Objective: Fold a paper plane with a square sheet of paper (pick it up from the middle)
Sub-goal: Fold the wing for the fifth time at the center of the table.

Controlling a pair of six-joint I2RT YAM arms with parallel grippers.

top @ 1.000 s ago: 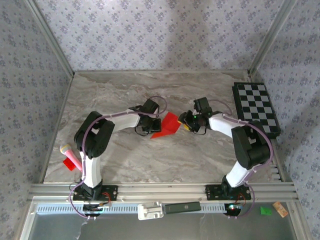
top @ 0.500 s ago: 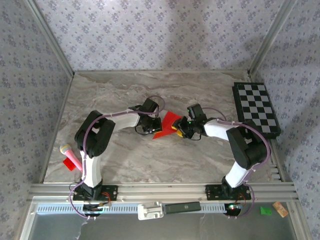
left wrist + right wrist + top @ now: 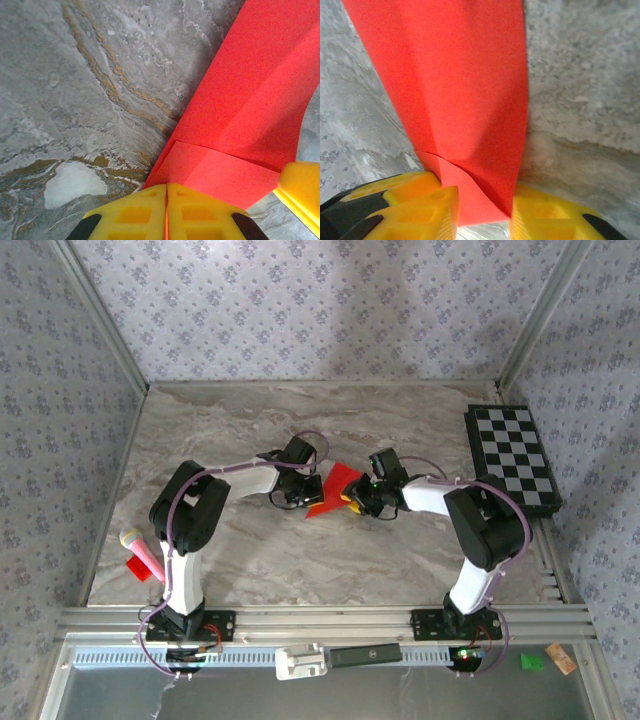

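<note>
The left gripper point(image 3: 166, 194) is clamped on one end of the creased red paper point(image 3: 245, 100). The right gripper point(image 3: 484, 196) straddles the same end, jaws partly apart; I cannot tell whether it grips. The paper sits at the middle of the table point(image 3: 250, 560), its long axis slanting near-left to far-right.

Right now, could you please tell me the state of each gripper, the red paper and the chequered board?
Bright red creased sheet of paper: partly folded, not yet a plane, with both grippers at one end.
Left gripper: shut on the paper's edge.
Right gripper: fingers either side of the paper's end; grip unclear.
Black-and-white chequered board: lying flat, untouched.
</note>
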